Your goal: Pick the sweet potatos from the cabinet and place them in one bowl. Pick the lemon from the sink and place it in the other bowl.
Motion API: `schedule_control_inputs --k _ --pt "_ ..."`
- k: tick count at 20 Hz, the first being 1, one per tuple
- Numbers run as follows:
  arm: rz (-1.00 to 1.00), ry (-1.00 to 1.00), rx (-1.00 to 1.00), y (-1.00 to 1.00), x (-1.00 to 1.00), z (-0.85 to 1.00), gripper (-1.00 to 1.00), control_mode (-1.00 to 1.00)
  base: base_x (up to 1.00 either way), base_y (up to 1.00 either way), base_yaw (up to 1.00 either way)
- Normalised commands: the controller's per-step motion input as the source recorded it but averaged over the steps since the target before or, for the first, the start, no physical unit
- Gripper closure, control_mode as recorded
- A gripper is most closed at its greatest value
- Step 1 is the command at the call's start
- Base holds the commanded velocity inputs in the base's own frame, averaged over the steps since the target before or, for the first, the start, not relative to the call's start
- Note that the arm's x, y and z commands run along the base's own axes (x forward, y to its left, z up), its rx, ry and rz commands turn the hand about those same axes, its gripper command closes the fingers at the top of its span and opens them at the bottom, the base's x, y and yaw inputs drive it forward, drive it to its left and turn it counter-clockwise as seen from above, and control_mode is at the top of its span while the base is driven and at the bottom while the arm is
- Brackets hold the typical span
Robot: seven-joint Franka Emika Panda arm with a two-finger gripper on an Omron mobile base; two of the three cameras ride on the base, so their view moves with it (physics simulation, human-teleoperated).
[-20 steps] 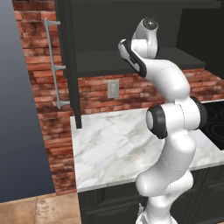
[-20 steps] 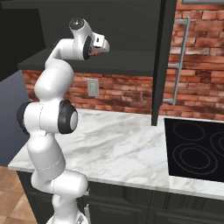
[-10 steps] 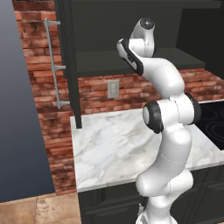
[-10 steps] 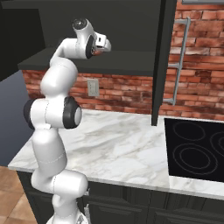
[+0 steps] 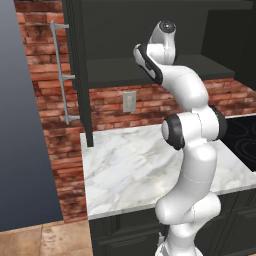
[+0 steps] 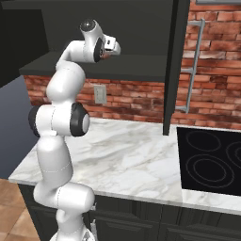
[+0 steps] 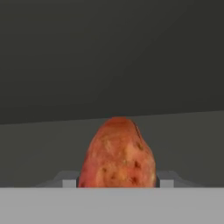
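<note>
Marble counter (image 5: 130, 165) runs below me, with a black stovetop (image 6: 212, 162) at its end and a brick wall (image 6: 136, 101) behind; no bowl stands on the part I can see. Above it my arm reaches up into the dark cabinet (image 5: 125, 35), whose door hangs open with its silver bar handle (image 5: 60, 72) showing.

On the hand view, my gripper (image 7: 117, 184) has a sweet potato (image 7: 117, 153) right between its fingers, a finger tip at each flank. I judge my fingers pressed against it, though I cannot tell whether it is off the cabinet shelf (image 7: 183, 140) or resting on it. From the right base view, a reddish bit peeks out at my hand.

So I am early in the job: this first tuber is only just taken, nothing sits in a bowl yet, and the second tuber and the lemon remain.

It looks oval, orange-red, speckled with darker spots, tapering toward the far end.
</note>
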Motion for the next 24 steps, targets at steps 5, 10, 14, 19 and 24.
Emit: schedule_control_inputs --k 5,10,14,19,24 --pt "0.00 -0.01 0.00 0.00 -0.01 -0.08 1.00 -1.00 0.00 0.00 0.00" --pt "0.00 -0.06 0.00 0.00 -0.25 -0.20 1.00 -1.00 0.00 0.00 0.00" --pt "0.00 -0.10 0.00 0.00 -0.40 -0.30 1.00 -1.00 0.00 0.00 0.00" --pt "0.00 -0.11 0.00 0.00 -0.47 -0.25 1.00 -1.00 0.00 0.00 0.00" --pt "0.00 -0.03 0.01 0.00 -0.52 0.00 1.00 -1.00 0.00 0.00 0.00"
